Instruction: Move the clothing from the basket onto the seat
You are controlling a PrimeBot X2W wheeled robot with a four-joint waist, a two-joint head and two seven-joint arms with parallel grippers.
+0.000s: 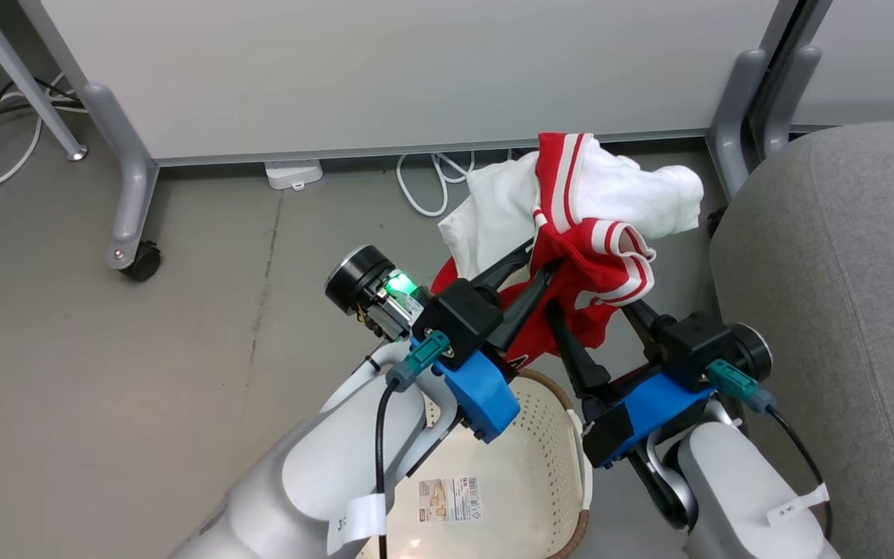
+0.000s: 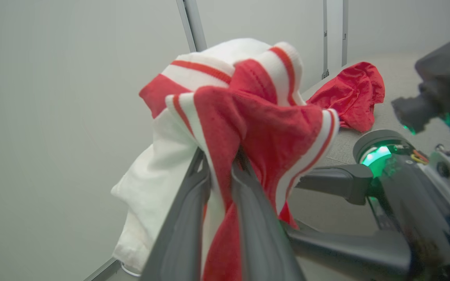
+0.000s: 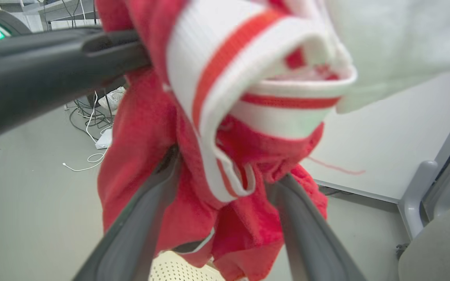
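My left gripper (image 1: 544, 260) is shut on the red-and-white clothing (image 1: 594, 225), which hangs bunched above the floor, up and away from the basket (image 1: 548, 458). In the left wrist view its fingers (image 2: 193, 203) pinch the striped trim (image 2: 248, 128). My right gripper (image 1: 590, 303) stands open just right of it, and the cloth (image 3: 225, 148) hangs between its spread fingers (image 3: 147, 218). The cream basket sits below my arms with only a barcode sticker (image 1: 449, 499) showing inside. The grey seat (image 1: 827, 310) is at the right. A red jersey (image 2: 350, 97) lies crumpled on it.
White partition panels stand behind on grey legs, with a caster (image 1: 140, 260) at the left and a leg (image 1: 734, 132) beside the seat. Cables (image 1: 424, 186) and a white power block (image 1: 292, 172) lie on the grey floor under the panel.
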